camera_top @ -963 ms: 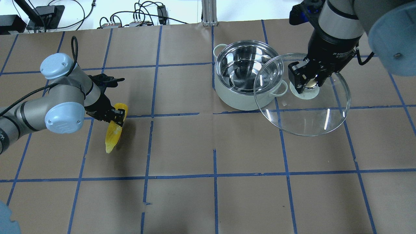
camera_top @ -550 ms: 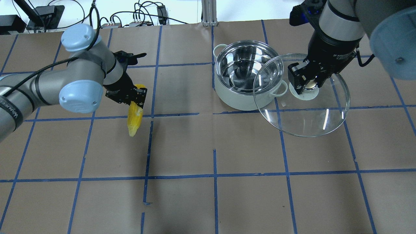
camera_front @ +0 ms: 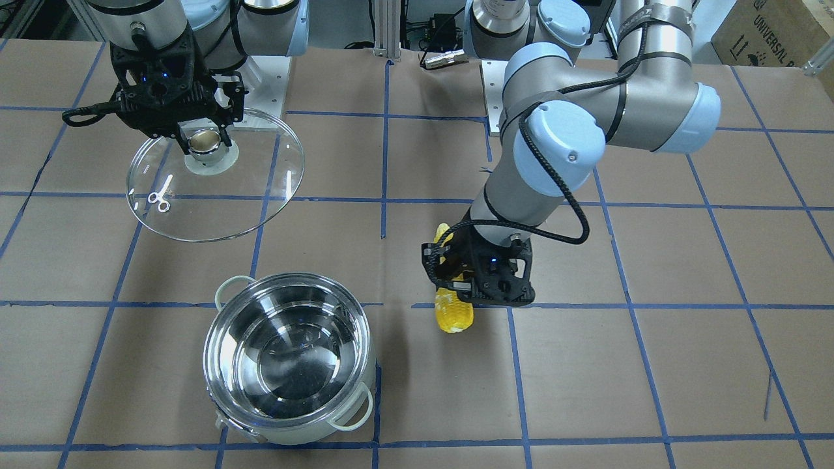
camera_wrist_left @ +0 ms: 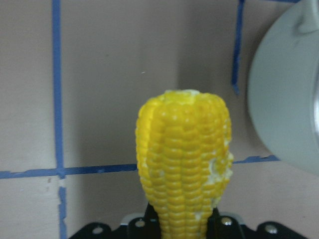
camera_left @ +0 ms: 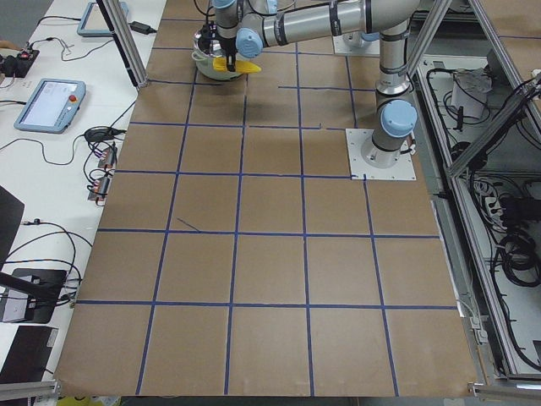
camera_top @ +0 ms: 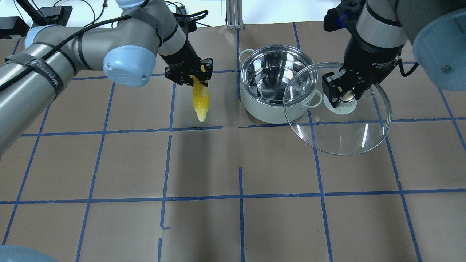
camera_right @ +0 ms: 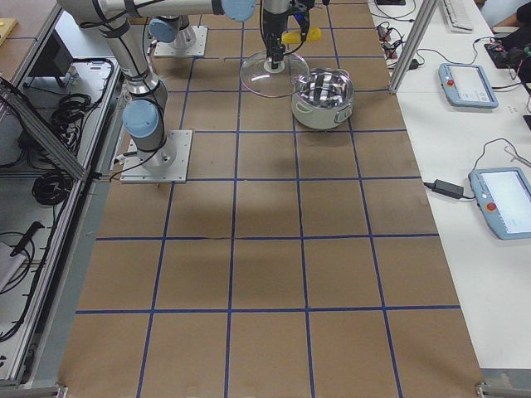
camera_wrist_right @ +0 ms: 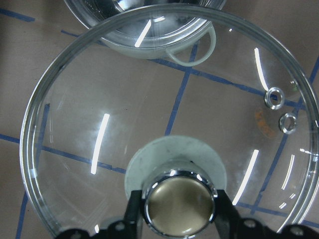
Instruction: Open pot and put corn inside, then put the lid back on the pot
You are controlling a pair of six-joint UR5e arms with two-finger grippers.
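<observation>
The open pot (camera_top: pixel 278 82) stands on the table, shiny inside and empty; it also shows in the front view (camera_front: pixel 290 358). My left gripper (camera_top: pixel 190 75) is shut on the corn (camera_top: pixel 201 98) and holds it in the air, left of the pot, tip pointing down. In the left wrist view the corn (camera_wrist_left: pixel 184 159) fills the middle and the pot's pale wall (camera_wrist_left: pixel 286 99) is at the right. My right gripper (camera_top: pixel 346 95) is shut on the knob of the glass lid (camera_top: pixel 342 125), held above the table right of the pot, overlapping its rim. The knob (camera_wrist_right: pixel 178 201) sits between the fingers.
Brown paper with a blue tape grid (camera_top: pixel 240 198) covers the table. Cables and boxes (camera_top: pixel 153 22) lie along the far edge. The arms' base plates (camera_front: pixel 267 71) are at the robot's side.
My left arm has carried the corn up and to the right, from the left part of the table to just left of the pot. The right gripper and lid have barely moved.
</observation>
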